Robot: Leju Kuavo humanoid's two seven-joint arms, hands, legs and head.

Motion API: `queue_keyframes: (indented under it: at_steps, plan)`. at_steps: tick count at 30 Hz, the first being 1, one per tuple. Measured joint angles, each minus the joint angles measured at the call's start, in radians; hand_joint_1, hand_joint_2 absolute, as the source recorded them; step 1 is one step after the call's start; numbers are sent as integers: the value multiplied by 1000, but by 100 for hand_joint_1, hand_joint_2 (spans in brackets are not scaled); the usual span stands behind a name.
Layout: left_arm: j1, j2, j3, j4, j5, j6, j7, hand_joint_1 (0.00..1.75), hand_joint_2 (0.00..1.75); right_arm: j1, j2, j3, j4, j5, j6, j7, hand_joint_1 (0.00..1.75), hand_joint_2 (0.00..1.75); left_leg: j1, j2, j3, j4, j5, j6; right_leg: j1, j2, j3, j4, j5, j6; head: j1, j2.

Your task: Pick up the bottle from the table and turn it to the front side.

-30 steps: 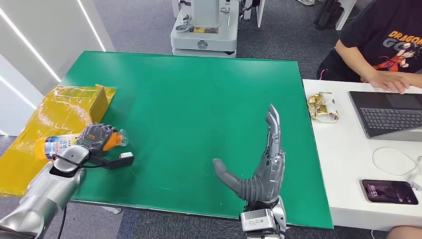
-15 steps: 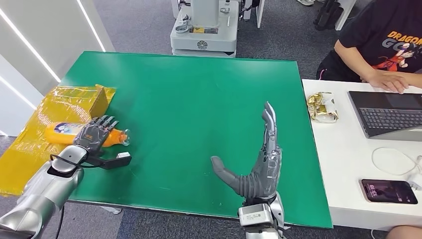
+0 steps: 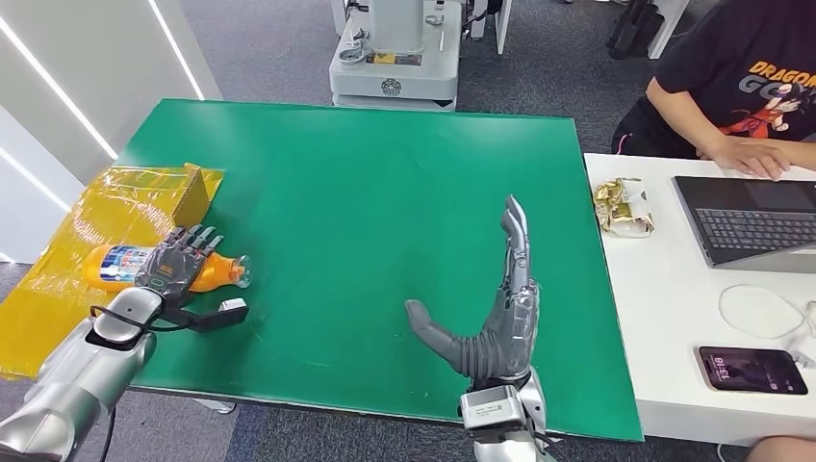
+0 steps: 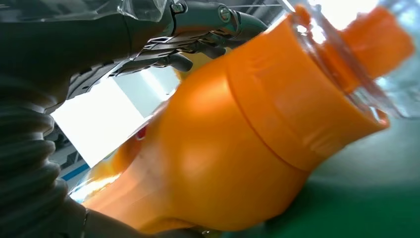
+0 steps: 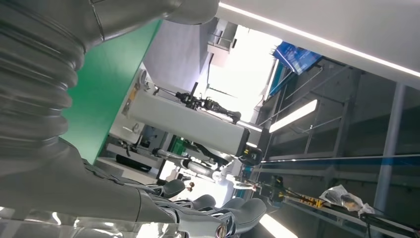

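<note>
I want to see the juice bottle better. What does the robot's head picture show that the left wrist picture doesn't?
Head view only: the whole green table, the right hand held open above it, the yellow sheet, and a person at a laptop.

Left wrist view only: the bottle's clear neck and ridges up close.

Both: the orange bottle lying under the left hand.

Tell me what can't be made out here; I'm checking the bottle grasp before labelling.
- Bottle middle: head view, left hand covers it.
- Label text: too small there; cut off in left wrist view.
- Grip firmness: fingers lie over bottle, contact unclear.
- Right hand: open, upright.
</note>
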Motion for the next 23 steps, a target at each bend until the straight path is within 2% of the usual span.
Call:
queue_keyframes:
  at_steps: [2, 5, 7, 10, 16, 20, 23]
  plan:
    - [30, 2, 11, -18, 8, 84, 15, 0, 175, 0, 0, 0, 1, 0, -2, 0, 0, 175, 0, 0, 0, 0, 0, 0, 0, 0, 0, 0, 0, 0, 0, 0]
    - [90, -4, 56, -82, -34, 265, 71, 0, 175, 1, 0, 0, 1, 0, -4, -1, 0, 175, 0, 0, 0, 0, 0, 0, 0, 0, -1, 0, 0, 0, 0, 0]
    - [128, -13, 98, -138, -72, 330, 115, 0, 175, 1, 0, 0, 1, 1, -5, -3, 0, 175, 0, 0, 0, 0, 0, 0, 0, 0, -1, -1, 0, 0, 0, 0]
    - [180, -26, 156, -225, -85, 347, 150, 0, 175, 2, 0, 0, 1, 3, -7, -6, 0, 175, 0, 0, 0, 0, 0, 0, 0, 1, -1, -1, 0, 0, 0, 0]
    - [265, -44, 238, -395, -85, 348, 165, 0, 175, 8, 0, 0, 0, 10, -14, -9, 0, 175, 0, 0, 0, 0, 0, 0, 0, 0, -1, -1, 0, 0, 0, 0]
    - [310, -81, 298, -550, -82, 349, 104, 0, 175, 17, 0, 0, -6, 12, -21, -12, 0, 175, 0, 0, 0, 0, 0, 0, 0, 0, 0, -1, 0, 0, 0, 0]
    - [321, -118, 344, -626, -59, 349, 18, 0, 175, 21, 0, 0, -9, 15, -22, -12, 0, 175, 0, 0, 0, 0, 0, 0, 0, 0, 0, -1, 0, 0, 0, 0]
